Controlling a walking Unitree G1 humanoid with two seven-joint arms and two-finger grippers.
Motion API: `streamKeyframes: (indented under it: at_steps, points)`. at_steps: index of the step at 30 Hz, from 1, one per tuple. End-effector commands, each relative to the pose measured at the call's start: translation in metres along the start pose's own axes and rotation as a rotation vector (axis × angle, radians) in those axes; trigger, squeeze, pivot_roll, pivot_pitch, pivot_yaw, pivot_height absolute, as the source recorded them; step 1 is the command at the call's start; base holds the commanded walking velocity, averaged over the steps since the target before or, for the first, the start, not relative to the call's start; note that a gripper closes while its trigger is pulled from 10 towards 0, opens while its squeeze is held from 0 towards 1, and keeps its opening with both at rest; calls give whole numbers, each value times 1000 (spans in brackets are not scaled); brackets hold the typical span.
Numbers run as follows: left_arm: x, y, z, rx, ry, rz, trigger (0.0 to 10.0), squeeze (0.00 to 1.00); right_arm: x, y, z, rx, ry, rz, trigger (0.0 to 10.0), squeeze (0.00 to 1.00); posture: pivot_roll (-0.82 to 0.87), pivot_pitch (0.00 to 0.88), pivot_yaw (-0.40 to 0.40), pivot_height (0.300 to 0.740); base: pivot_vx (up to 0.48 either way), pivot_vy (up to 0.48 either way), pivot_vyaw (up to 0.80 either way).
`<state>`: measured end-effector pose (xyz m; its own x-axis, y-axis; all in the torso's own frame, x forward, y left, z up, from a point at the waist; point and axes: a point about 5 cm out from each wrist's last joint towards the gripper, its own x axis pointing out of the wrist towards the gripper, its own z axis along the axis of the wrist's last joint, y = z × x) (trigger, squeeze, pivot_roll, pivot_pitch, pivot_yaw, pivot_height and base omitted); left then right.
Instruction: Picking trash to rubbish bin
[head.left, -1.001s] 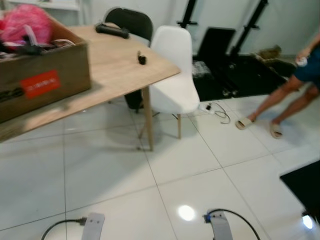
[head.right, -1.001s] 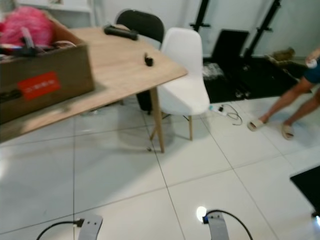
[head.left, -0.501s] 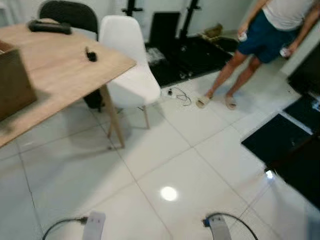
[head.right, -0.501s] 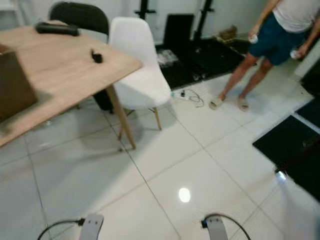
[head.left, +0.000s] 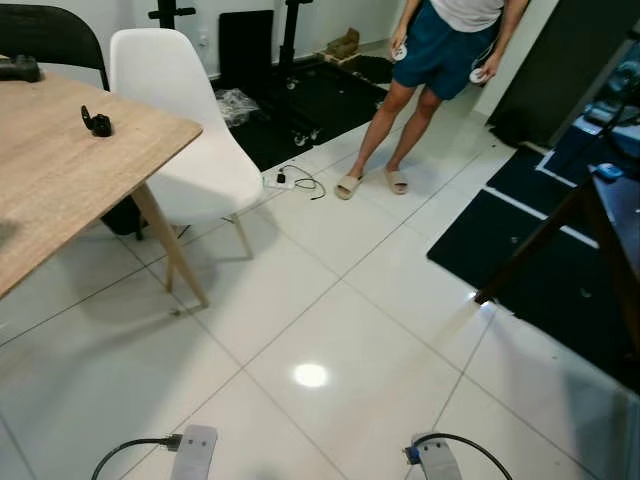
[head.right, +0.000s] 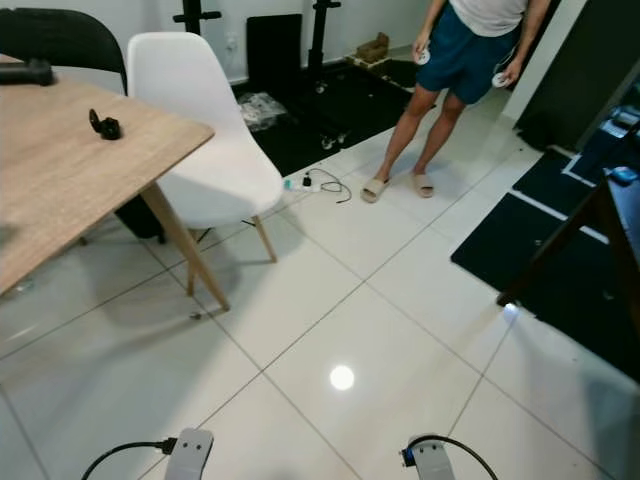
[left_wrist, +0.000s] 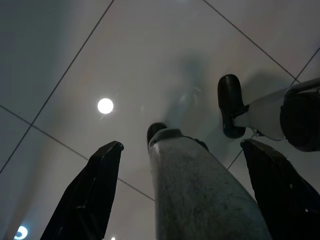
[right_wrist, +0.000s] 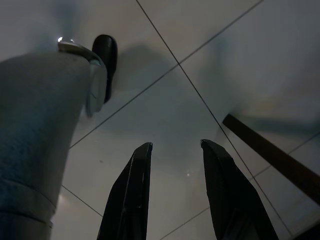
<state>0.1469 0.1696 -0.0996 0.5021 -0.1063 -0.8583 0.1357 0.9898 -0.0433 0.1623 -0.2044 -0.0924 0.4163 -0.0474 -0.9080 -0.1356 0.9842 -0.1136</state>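
At upper left of the head views, a pale wooden table (head.left: 60, 170) with a small black object (head.left: 97, 122) near its corner and a longer black item (head.left: 18, 68) at its far edge. Behind it a black chair (head.left: 50, 35); just beside the table's corner a white shell chair (head.left: 175, 140) on wooden legs. Farther right, a white power strip with a black cable (head.left: 290, 180) on the glossy white tiled floor (head.left: 330, 300), near a black mat (head.left: 300, 100). At upper middle, a person (head.left: 440, 50) in blue shorts and beige sandals, with a small white item (head.left: 399, 53) in one hand and another (head.left: 478, 74) in the other, too small to tell what they are. At right, dark mats (head.left: 540, 270) and a slanted dark stand leg (head.left: 535, 245).

Left gripper (left_wrist: 181, 146) high over the tile and a grey base leg, fingers spread wide, grasping nothing. Right gripper (right_wrist: 176, 145) likewise over tile, fingers parted with a clear gap, released.
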Motion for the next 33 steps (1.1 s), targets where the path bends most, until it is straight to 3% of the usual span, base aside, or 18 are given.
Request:
streamKeyframes:
  at_steps: [1,10,18,23,26,28,30,31,33]
  points:
    - [-3,-4,-21,7,82,-13,10000,0,-1,-3,-6,-2,19,-8,10000,0,139,88,-131,740,0,0,0]
    - [-3,-6,-22,-1,86,-6,10000,0,0,-2,-4,-64,19,-7,10000,0,139,80,-172,740,0,0,0]
    - [-2,-13,-23,-102,72,19,10000,0,-1,-5,3,-190,12,7,10000,0,147,89,-258,740,0,0,0]
    - [-3,-14,-26,-131,73,29,10000,0,0,-5,4,-208,8,10,10000,0,160,93,-247,740,0,0,0]
    - [-3,-12,-27,-132,75,33,10000,0,0,-3,5,-203,6,13,10000,0,165,95,-220,740,0,0,0]
    - [-4,-7,-28,-107,79,30,10000,0,0,1,6,-147,-6,11,10000,0,170,98,-143,740,0,0,0]
    - [-4,-7,-28,-107,79,30,10000,0,0,1,6,-147,-6,11,10000,0,170,98,-143,740,0,0,0]
    - [-6,2,-28,-47,88,24,10000,0,1,9,5,-39,-16,17,10000,0,164,96,-66,740,0,0,0]
    - [-7,5,-28,-22,92,22,10000,0,1,11,4,2,-18,21,10000,0,164,96,-66,740,0,0,0]
